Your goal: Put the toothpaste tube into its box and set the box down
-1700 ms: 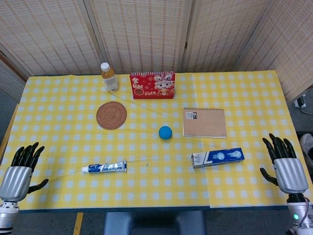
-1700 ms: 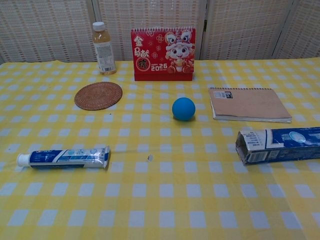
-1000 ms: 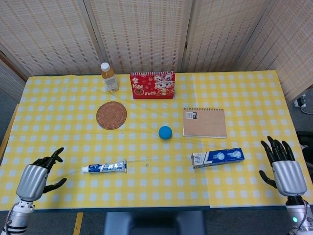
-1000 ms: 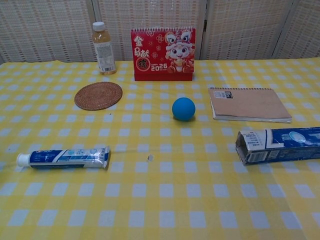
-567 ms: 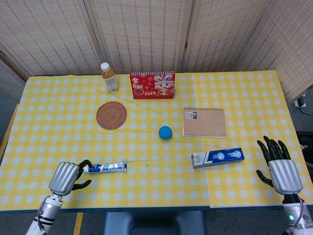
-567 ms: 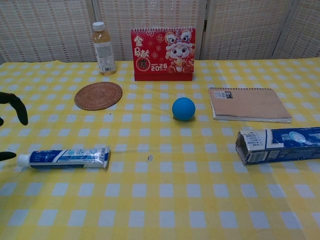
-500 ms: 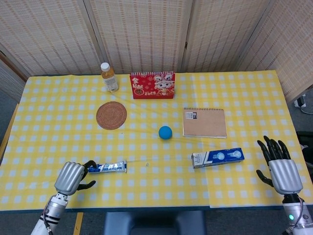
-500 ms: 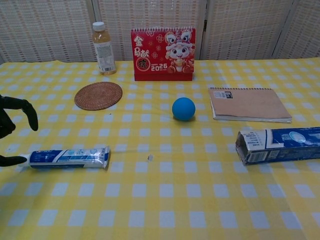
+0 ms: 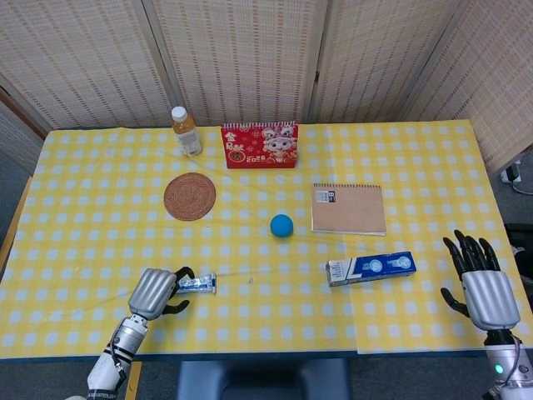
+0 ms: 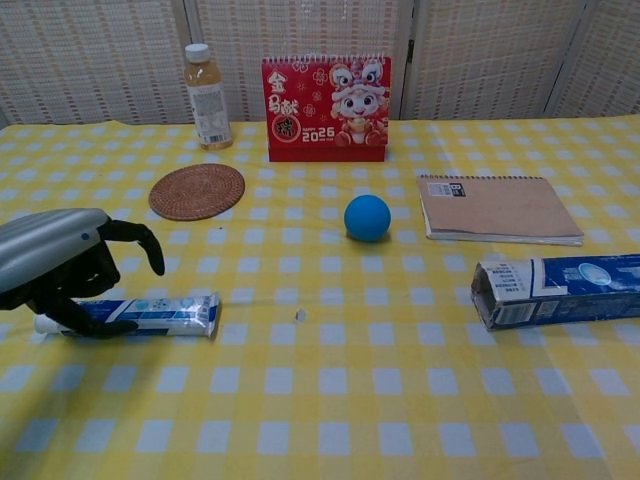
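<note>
Toothpaste tube: flat on your tablecloth, front left, cap end under your left hand.
Left hand: fingers curled over the tube; grip unclear.
Box: lying front right, well apart.
Right hand: spread, holding nothing.

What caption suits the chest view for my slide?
Left hand arched over the toothpaste tube, fingers apart, box lying at right.
</note>
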